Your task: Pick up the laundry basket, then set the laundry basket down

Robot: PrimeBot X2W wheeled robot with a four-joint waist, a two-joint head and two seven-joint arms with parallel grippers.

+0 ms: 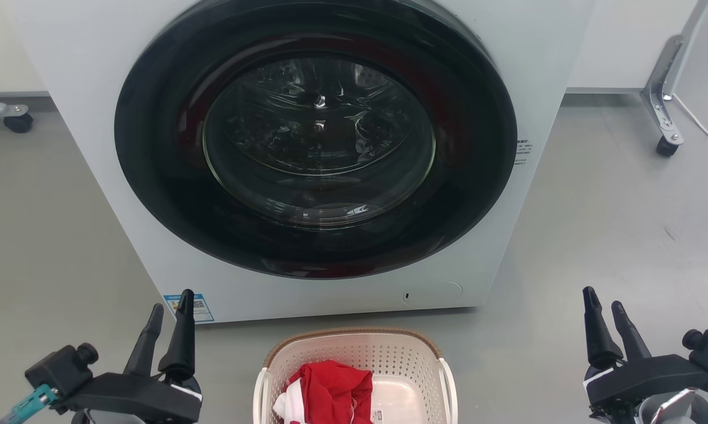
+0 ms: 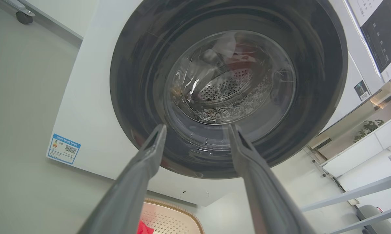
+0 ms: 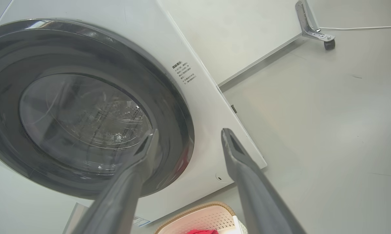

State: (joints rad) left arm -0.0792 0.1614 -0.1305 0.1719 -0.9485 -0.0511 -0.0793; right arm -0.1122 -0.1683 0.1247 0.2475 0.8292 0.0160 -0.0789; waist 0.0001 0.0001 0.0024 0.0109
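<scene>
Sitting untouched, perforated laundry basket holds crumpled red cloth.

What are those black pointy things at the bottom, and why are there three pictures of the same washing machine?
Those pointy things belong to a robot. Each arm ends in a claw with two long dark fingers. The head view is taken from the robot's head, looking down: you see the left claw and the right claw, both open and holding nothing.

The other two pictures come from little cameras on the robot's wrists, each looking along that claw's own fingers.

In front stands a white washing machine with a round dark door, shut. On the grey floor, between the claws, sits the laundry basket, cream with a brown rim. Inside lies a red cloth with a bit of white on it.
</scene>
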